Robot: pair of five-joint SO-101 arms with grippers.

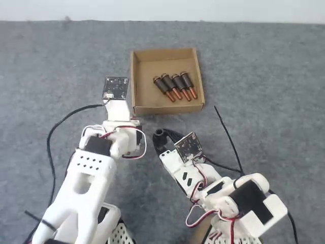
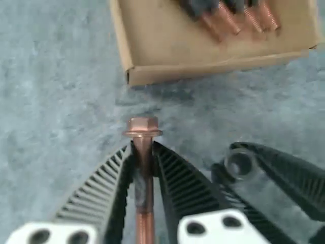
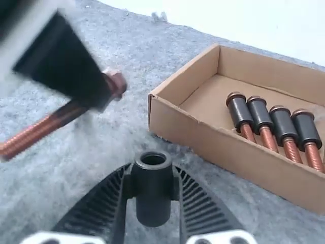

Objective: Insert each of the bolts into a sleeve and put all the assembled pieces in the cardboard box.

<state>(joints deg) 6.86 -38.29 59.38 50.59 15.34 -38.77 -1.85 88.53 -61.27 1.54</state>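
Status: task part done, one pair in hand.

1. L side. Left gripper (image 2: 143, 148) is clamped on a copper bolt (image 2: 144, 175) by the shank. The hex head sticks out past the fingertips and the thread runs back toward the wrist. It is held above the grey mat (image 1: 264, 76), just short of the box's near-left corner.
2. Centre. Right gripper (image 3: 152, 172) is closed round a black sleeve (image 3: 152, 195), bore upward and unfilled. Bolt and sleeve are near each other but apart; insertion not yet made.
3. R side. Cardboard box (image 1: 133, 76) holds four assembled pieces (image 1: 175, 87) lying side by side, sleeves at the far end and threads toward the near wall.

Assessment: four units complete and boxed. Outstanding: mate the bolt with the sleeve, then place that unit in the box. This is prob. the last pair, though the arms cover part of the mat, so that can't be confirmed.
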